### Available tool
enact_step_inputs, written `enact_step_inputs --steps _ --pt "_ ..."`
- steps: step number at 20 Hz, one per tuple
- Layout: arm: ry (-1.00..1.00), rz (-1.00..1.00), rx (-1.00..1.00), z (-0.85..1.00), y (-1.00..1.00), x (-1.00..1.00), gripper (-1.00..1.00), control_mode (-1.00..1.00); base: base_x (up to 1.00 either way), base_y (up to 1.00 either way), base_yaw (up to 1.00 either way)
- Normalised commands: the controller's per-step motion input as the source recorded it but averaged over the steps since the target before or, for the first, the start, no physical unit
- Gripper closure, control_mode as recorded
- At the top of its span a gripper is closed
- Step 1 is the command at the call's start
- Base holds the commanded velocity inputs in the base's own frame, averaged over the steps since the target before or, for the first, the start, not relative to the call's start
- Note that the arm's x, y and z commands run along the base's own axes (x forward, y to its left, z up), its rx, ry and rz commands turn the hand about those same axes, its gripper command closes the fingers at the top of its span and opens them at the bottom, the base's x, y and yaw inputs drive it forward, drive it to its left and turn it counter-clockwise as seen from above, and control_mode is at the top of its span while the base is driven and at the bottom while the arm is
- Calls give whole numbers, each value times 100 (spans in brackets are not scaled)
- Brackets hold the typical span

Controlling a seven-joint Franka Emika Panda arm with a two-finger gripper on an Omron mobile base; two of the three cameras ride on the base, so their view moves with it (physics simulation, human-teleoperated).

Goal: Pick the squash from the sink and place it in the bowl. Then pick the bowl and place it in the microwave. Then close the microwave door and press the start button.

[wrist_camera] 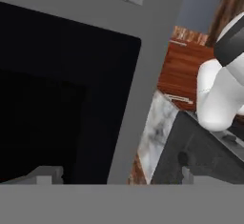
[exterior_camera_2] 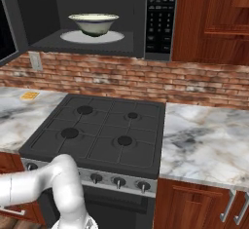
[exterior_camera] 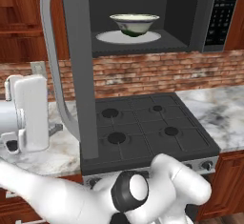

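The grey microwave [exterior_camera: 190, 8] hangs open above the stove, and the cream bowl [exterior_camera: 134, 24] stands on its white turntable plate [exterior_camera: 107, 38]. The same bowl [exterior_camera_2: 94, 24] is seen from the right side. No squash is visible; the bowl's inside is hidden from here. The sink is out of view. The microwave door [exterior_camera: 78, 75] swings out edge-on, its curved grey handle [exterior_camera: 50, 51] on the left. My gripper [exterior_camera: 52, 123] is left of the door, beside the handle. In the hand view the gripper [wrist_camera: 116, 176] is open, facing the door's black window [wrist_camera: 62, 89] and grey frame [wrist_camera: 152, 75].
A black four-burner stove [exterior_camera_2: 97, 130] lies under the microwave, with marble counter [exterior_camera_2: 209, 140] on both sides. The black keypad strip [exterior_camera_2: 160, 13] sits right of the cavity. Brick wall [exterior_camera_2: 121, 77] runs behind, and wooden cabinets [exterior_camera_2: 214, 13] stand to the right.
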Motion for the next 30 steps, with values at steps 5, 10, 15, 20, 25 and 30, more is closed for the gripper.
enact_step_inputs --steps 5,10,15,20,25,30 --pt "-5 -28 17 2 -100 -4 -100 -100 0 0 0" --pt "-14 -5 15 0 -100 -40 -100 -100 0 0 0" --pt "-13 0 10 0 -100 -40 -100 -100 0 0 0" --pt "-13 1 5 1 -100 -10 -100 -100 0 0 0" --pt "-13 10 0 20 -100 9 -100 -100 0 0 0" --pt "-13 23 0 20 -100 46 -100 -100 0 0 0"
